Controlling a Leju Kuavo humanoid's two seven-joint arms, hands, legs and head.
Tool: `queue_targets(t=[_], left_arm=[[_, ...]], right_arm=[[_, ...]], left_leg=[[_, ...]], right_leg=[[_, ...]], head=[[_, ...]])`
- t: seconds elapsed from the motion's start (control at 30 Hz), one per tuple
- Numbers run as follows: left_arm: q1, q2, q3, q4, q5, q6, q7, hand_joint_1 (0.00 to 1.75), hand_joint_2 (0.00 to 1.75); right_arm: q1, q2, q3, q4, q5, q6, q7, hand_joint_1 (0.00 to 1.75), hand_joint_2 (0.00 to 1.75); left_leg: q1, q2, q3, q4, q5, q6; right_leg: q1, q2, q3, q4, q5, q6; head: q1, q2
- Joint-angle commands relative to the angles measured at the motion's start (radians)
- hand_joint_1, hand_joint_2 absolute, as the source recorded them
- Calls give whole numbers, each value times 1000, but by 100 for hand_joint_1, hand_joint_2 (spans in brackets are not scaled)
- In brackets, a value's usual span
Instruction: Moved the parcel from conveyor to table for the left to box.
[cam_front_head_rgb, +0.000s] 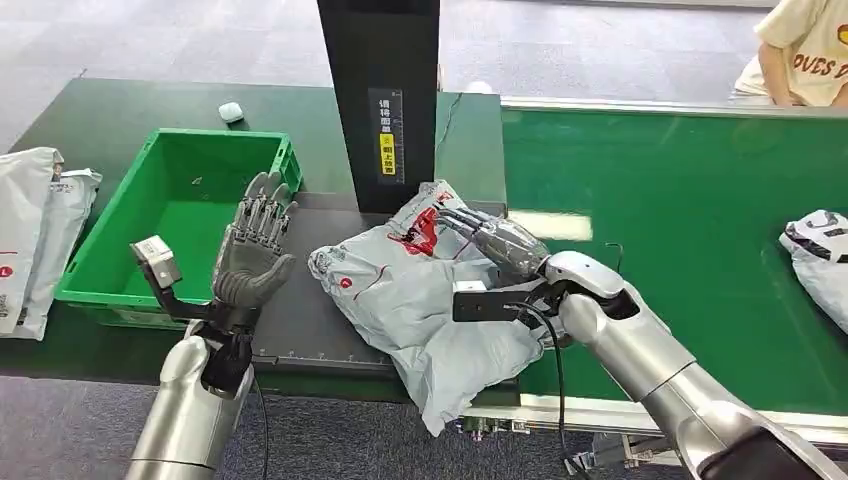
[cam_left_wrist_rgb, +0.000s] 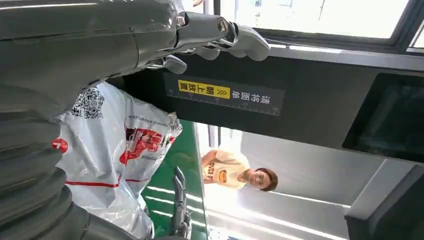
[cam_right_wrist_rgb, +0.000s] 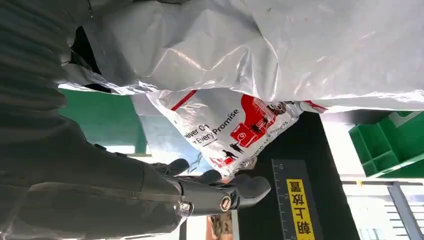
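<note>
The parcel (cam_front_head_rgb: 420, 300), a crumpled grey plastic mailer with red print, lies on the black table (cam_front_head_rgb: 300, 330), its near end hanging over the table's front edge. My right hand (cam_front_head_rgb: 495, 240) rests on top of its far part, fingers stretched toward the black post. In the right wrist view the parcel (cam_right_wrist_rgb: 250, 50) lies on the palm side of the fingers (cam_right_wrist_rgb: 200, 176), between them and the thumb of that hand (cam_right_wrist_rgb: 200, 192). My left hand (cam_front_head_rgb: 255, 250) is raised left of the parcel, spread and empty. The left wrist view looks past the left hand (cam_left_wrist_rgb: 215, 35) at the parcel (cam_left_wrist_rgb: 115, 150).
A green crate (cam_front_head_rgb: 100, 250) stands empty at the left of the table. A black post (cam_front_head_rgb: 380, 100) rises just behind the parcel. The green conveyor (cam_front_head_rgb: 680, 220) runs right, with another parcel (cam_front_head_rgb: 820, 260) on it. White mailers (cam_front_head_rgb: 40, 230) lie far left. A person (cam_front_head_rgb: 800, 50) sits beyond the belt.
</note>
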Motion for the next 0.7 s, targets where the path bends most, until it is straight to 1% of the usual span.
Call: queue_targets(t=[0.03, 0.07, 0.13, 0.17, 0.23, 0.37, 0.43, 0.47, 0.53, 0.57, 0.63, 0.7], left_arm=[[-21, 14, -19, 17, -1, 0, 1, 0, 175], [-21, 14, -19, 17, -1, 0, 1, 0, 175], [-21, 14, -19, 17, -1, 0, 1, 0, 175], [-21, 14, -19, 17, -1, 0, 1, 0, 175], [-21, 14, -19, 17, -1, 0, 1, 0, 175], [-21, 14, -19, 17, -1, 0, 1, 0, 175], [-21, 14, -19, 17, -1, 0, 1, 0, 175], [-21, 14, -19, 17, -1, 0, 1, 0, 175], [-21, 14, -19, 17, -1, 0, 1, 0, 175], [-21, 14, -19, 17, -1, 0, 1, 0, 175], [-21, 14, -19, 17, -1, 0, 1, 0, 175], [-21, 14, -19, 17, -1, 0, 1, 0, 175]], right_arm=[[-22, -11, 22, 3, 2, 1, -1, 0, 175], [-22, -11, 22, 3, 2, 1, -1, 0, 175], [-22, -11, 22, 3, 2, 1, -1, 0, 175], [-22, -11, 22, 3, 2, 1, -1, 0, 175], [-22, -11, 22, 3, 2, 1, -1, 0, 175], [-22, -11, 22, 3, 2, 1, -1, 0, 175], [-22, -11, 22, 3, 2, 1, -1, 0, 175], [-22, -11, 22, 3, 2, 1, -1, 0, 175], [-22, -11, 22, 3, 2, 1, -1, 0, 175], [-22, -11, 22, 3, 2, 1, -1, 0, 175], [-22, -11, 22, 3, 2, 1, -1, 0, 175], [-22, -11, 22, 3, 2, 1, -1, 0, 175]], left_leg=[[0, 0, 1, -1, 0, 0], [0, 0, 4, -1, -1, 0], [0, 0, 1, -1, 0, 0], [0, 0, 3, -1, -1, 0], [0, 0, 1, -1, 0, 0], [0, 0, 3, -1, -1, 0], [0, 0, 1, -1, 0, 0], [0, 0, 3, -1, -1, 0], [0, 0, 2, -1, 0, 0], [0, 0, 4, -1, -1, 0], [0, 0, 1, 0, 0, 0], [0, 0, 3, -1, -1, 0]], right_leg=[[0, 0, 1, 0, 0, -1], [0, 0, 4, -1, -1, -1], [0, 0, 1, 0, 0, -1], [0, 0, 3, -1, -1, -1], [0, 0, 1, 0, 0, -1], [0, 0, 3, -1, -1, -1], [0, 0, 1, 0, 0, -1], [0, 0, 3, -1, -1, -1], [0, 0, 2, -1, 0, -1], [0, 0, 3, -1, -1, -1], [0, 0, 1, 0, 0, -1], [0, 0, 3, -1, -1, -1]], head=[[0, 0], [0, 0], [0, 0], [0, 0], [0, 0], [0, 0], [0, 0], [0, 0], [0, 0], [0, 0], [0, 0], [0, 0]])
